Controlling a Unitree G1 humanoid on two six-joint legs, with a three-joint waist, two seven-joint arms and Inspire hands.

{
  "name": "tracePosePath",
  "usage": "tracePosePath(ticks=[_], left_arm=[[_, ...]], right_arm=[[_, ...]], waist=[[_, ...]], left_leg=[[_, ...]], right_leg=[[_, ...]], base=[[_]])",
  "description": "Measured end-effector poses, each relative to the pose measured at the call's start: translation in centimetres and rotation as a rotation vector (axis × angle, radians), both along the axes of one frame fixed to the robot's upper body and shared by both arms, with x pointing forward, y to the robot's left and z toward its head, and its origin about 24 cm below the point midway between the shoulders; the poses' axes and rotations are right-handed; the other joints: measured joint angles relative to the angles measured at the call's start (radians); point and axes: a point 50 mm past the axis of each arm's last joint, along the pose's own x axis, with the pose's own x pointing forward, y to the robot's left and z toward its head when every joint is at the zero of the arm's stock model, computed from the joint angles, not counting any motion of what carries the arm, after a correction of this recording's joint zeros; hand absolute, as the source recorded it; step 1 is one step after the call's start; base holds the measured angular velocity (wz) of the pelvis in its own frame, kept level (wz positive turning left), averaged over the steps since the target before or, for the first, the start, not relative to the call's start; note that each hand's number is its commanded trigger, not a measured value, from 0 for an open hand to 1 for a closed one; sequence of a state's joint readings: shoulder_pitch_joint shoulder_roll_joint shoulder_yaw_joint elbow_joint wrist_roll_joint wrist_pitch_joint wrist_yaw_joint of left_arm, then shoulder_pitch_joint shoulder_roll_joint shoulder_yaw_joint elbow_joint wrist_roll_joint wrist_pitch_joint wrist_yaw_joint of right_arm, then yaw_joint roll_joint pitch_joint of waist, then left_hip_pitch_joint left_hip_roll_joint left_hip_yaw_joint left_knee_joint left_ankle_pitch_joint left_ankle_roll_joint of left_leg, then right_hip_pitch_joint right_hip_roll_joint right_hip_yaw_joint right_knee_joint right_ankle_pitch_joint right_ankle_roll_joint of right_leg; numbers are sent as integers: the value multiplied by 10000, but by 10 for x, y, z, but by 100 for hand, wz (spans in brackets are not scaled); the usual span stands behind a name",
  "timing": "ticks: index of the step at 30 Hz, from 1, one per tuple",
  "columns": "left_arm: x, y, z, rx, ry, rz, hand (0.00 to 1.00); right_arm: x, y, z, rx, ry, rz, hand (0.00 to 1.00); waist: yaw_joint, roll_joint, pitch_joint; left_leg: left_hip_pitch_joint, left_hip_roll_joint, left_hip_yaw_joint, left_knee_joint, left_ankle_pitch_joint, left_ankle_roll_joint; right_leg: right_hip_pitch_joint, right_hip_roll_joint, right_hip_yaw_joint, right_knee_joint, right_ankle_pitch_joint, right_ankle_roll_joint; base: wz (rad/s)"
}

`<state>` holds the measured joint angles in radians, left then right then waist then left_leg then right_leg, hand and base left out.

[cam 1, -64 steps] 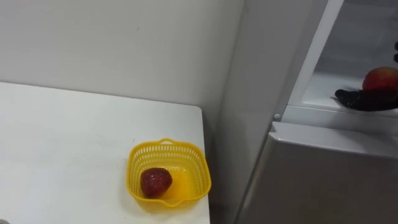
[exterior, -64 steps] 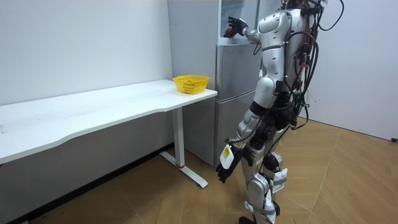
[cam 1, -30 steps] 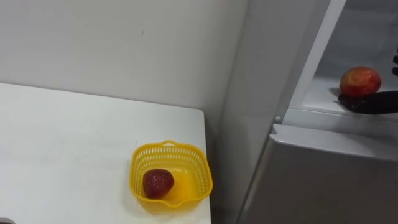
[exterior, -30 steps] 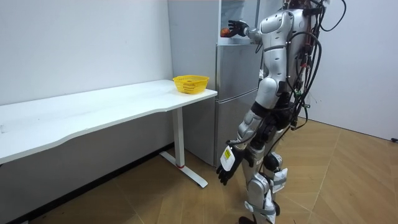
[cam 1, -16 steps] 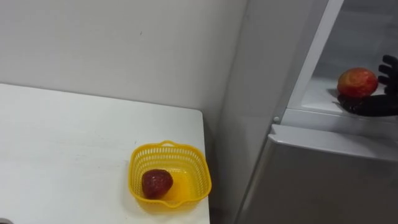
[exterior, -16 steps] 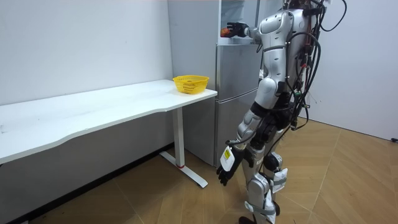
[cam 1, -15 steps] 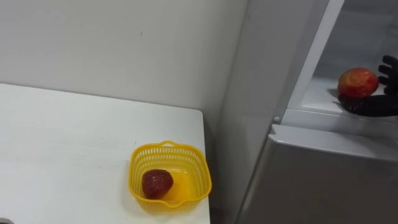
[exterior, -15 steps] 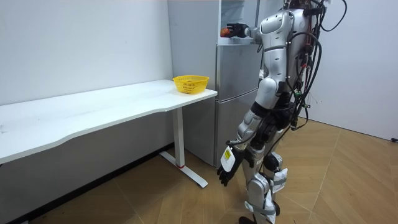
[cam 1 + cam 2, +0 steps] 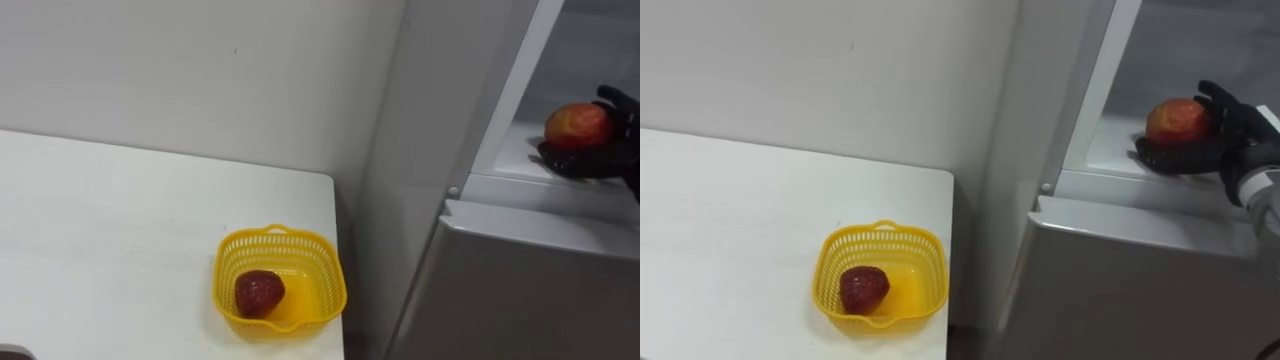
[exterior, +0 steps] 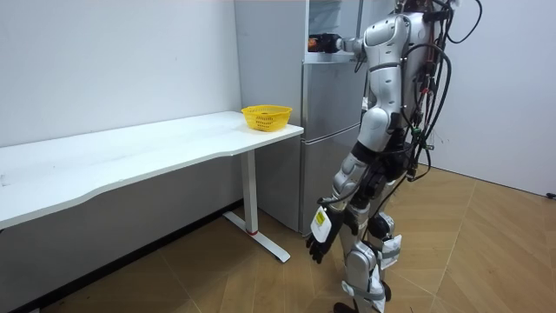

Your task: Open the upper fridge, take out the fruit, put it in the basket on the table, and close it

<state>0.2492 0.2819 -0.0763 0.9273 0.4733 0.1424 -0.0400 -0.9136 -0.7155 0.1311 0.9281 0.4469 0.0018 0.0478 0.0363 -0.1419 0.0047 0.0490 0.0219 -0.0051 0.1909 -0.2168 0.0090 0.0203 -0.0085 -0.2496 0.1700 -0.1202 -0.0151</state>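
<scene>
In the upper fridge (image 9: pixel 1120 290), the right hand (image 9: pixel 1190 155) cups the apple (image 9: pixel 1175 120), fingers (image 9: pixel 1220 105) still open round it. Close the grip, then lift clear of the fridge sill. The left hand (image 10: pixel 319 246) hangs relaxed.

Fingers (image 9: pixel 1166 155) of the right hand (image 9: pixel 1222 143) hide the underside of the apple (image 9: pixel 1176 117).

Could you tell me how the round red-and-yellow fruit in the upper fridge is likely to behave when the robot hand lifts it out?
The round red-and-yellow fruit looks smooth and rigid, so it should keep its shape once the right robot hand closes round it. Being round, it would probably roll along the white fridge shelf if released.
</scene>
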Motion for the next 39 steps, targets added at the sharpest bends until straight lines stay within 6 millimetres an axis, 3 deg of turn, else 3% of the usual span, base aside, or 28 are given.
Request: tracePosePath(ticks=[6,7,8,9,23,39], left_arm=[[3,3,1,12,7,-51,0],[3,3,1,6,-5,-57,0],[3,3,1,4,-6,-57,0],[3,3,1,3,1,-55,0],[7,4,1,28,-46,-52,0],[5,6,0,67,113,31,0]], right_arm=[[1,2,0,97,35,345,0],[1,3,0,93,37,377,4],[1,3,0,104,31,410,58],[1,3,0,105,31,437,100],[1,2,5,24,-59,454,100],[1,4,4,-16,19,625,100]], waist=[[-2,-67,19],[-2,-69,18],[11,-69,18],[14,-70,17],[261,-81,-6],[242,-86,-12]], left_leg=[[-23,-4,0,-3,0,1],[-23,-3,0,-10,-1,0],[-19,1,5,-19,-1,0],[-18,3,7,-23,-1,0],[-16,15,12,-15,-1,-2],[-50,-7,-44,62,1,-1]], right_leg=[[-19,-4,-5,3,0,0],[-19,-1,-7,3,0,0],[-22,4,-8,3,0,-1],[-25,6,-7,3,0,0],[-32,15,-26,-5,0,-1],[14,-8,-30,-5,0,-1]], base=[[0],[0],[0],[0],[0],[0]])
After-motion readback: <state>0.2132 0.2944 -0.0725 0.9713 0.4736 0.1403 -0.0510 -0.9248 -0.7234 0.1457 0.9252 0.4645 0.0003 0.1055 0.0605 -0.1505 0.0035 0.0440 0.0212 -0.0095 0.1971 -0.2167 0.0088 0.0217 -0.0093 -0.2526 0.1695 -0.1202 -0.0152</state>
